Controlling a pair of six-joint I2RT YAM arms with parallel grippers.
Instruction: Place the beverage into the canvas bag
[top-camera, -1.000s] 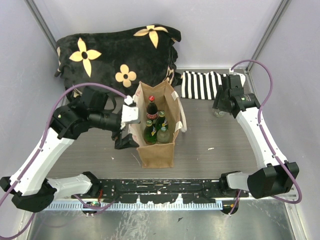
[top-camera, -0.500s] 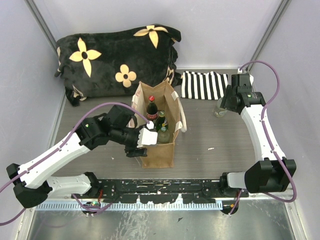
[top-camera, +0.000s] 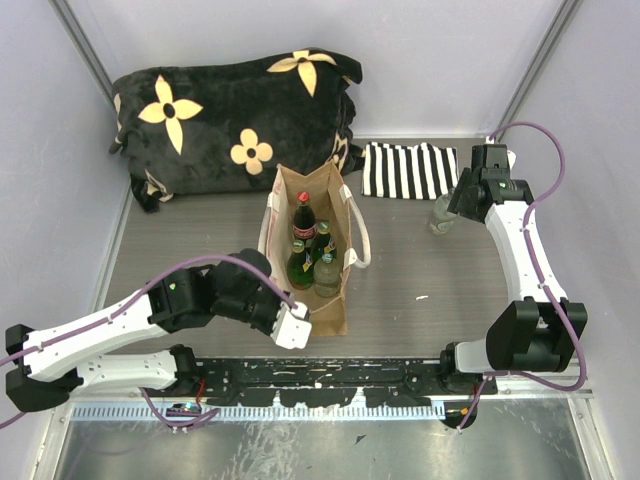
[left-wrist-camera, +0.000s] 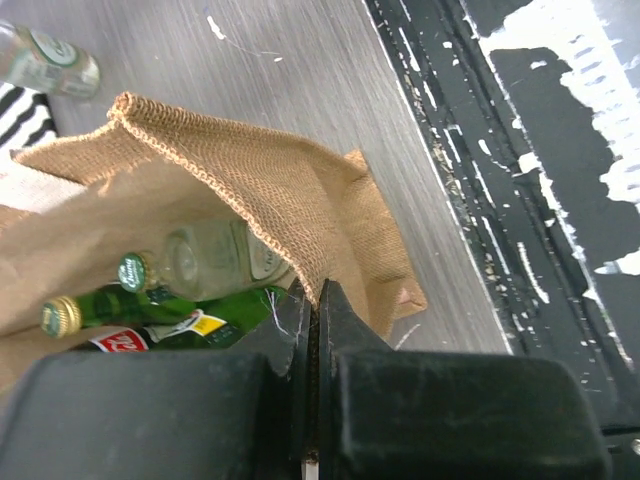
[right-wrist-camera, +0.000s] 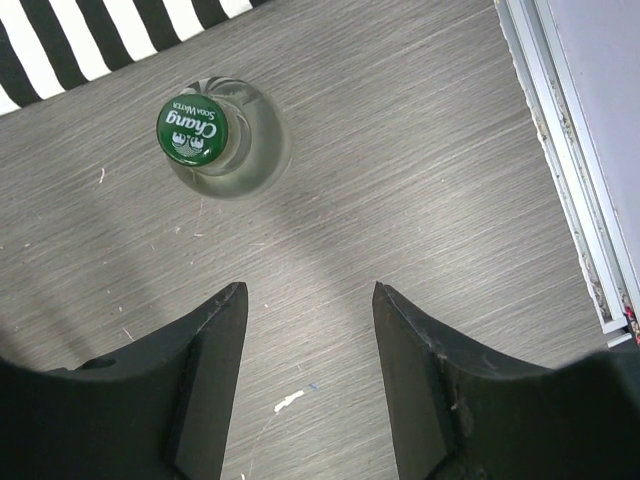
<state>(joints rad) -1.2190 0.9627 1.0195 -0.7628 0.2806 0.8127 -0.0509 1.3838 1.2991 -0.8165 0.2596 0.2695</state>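
Note:
The canvas bag (top-camera: 322, 305) stands upright mid-table, its tan rim (left-wrist-camera: 250, 190) wide open. Several bottles stand inside: a red-capped cola (top-camera: 303, 217), green glass ones (top-camera: 299, 264) and a clear one (left-wrist-camera: 215, 258). My left gripper (left-wrist-camera: 318, 292) is shut on the bag's near rim, at the bag's near end (top-camera: 300, 322) in the top view. One beverage, a clear bottle with a green Chang cap (right-wrist-camera: 200, 135), stands upright on the table by the striped cloth (top-camera: 441, 213). My right gripper (right-wrist-camera: 310, 290) hangs open above the table just short of that bottle, nothing between its fingers.
A black flowered blanket (top-camera: 235, 110) fills the far left. A black-and-white striped cloth (top-camera: 405, 170) lies at the far right, next to the lone bottle. The metal frame edge (right-wrist-camera: 565, 160) runs close along the right. A black rail (top-camera: 330, 378) borders the near edge.
My left arm swung from the bag's left side round to its near end and closed on the rim. My right arm shifted a little to the right, from over the lone bottle to beside it.

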